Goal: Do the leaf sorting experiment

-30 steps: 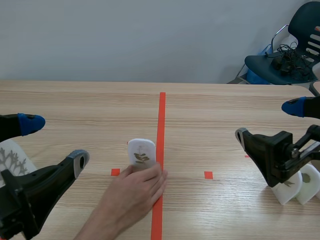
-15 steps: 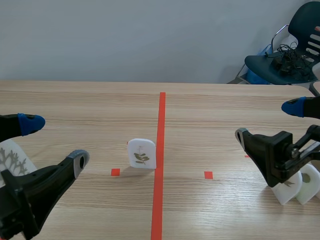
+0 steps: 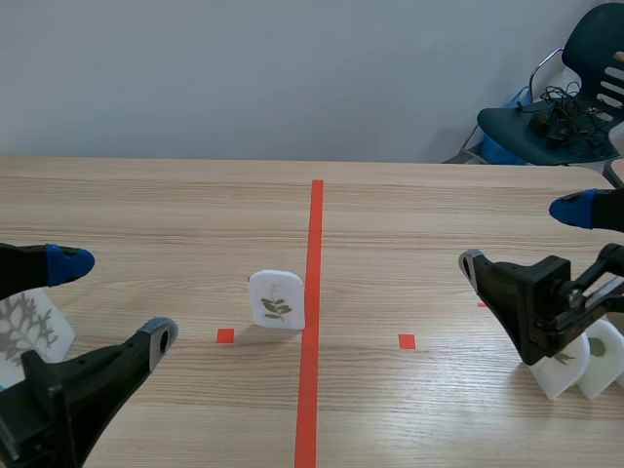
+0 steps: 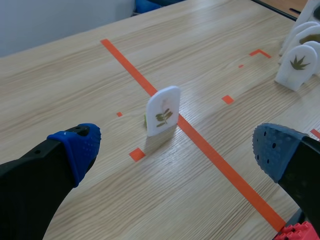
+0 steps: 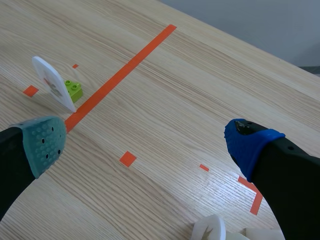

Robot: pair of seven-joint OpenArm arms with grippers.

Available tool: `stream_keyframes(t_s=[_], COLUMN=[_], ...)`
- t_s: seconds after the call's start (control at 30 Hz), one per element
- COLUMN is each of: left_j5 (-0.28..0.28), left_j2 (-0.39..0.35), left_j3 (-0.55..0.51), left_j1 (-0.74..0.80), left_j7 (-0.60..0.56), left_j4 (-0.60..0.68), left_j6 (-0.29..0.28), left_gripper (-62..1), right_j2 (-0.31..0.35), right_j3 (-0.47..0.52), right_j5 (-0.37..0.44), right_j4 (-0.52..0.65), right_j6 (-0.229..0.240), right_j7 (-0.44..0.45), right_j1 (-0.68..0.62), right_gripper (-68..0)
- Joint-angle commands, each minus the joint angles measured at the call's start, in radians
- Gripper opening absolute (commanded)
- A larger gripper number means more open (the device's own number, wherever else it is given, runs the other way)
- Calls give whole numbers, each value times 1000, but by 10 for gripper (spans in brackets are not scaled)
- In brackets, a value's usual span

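A white leaf card (image 3: 276, 299) with a small green sprig stands upright just left of the red centre tape, propped by a green brick (image 5: 74, 90) behind it. In the left wrist view the card (image 4: 163, 110) stands well ahead of my left gripper (image 4: 175, 150), which is open and empty. My left gripper (image 3: 107, 297) hangs low at the left of the scene. My right gripper (image 3: 526, 239) is open at the right, far from the card (image 5: 52, 83). In the right wrist view my right gripper (image 5: 145, 137) holds nothing.
White leaf cards (image 3: 583, 359) stand at the right near my right arm; they also appear as sorted cards (image 4: 300, 61) in the left wrist view. Another card with a pale branching leaf (image 3: 24, 327) stands at the far left. A chair (image 3: 565, 97) is beyond the table.
A person's hand that was on the centre card one second ago has withdrawn out of view. My left gripper has shifted slightly lower. The right arm has not moved.
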Motion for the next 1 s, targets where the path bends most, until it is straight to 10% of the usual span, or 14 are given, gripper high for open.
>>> stream_keyframes(t_s=[0.0, 0.57, 0.83, 0.97], left_j5=[3, 306, 420, 422], left_j2=[20, 270, 344, 349], left_j3=[46, 370, 465, 472], left_j1=[-38, -656, -814, -816], left_j7=[-16, -231, -302, -302], left_j4=[-23, -824, -977, -977], left_j6=[-6, -3, 6, 37], left_gripper=[14, 14, 14, -168], right_j2=[0, 0, 0, 0], right_j3=[11, 11, 11, 11], right_j5=[14, 14, 14, 14], right_j4=[0, 0, 0, 0], right_j6=[-5, -7, -7, -7], right_j7=[14, 10, -4, -9], right_j1=[14, 14, 14, 14], right_gripper=[4, 4, 4, 4])
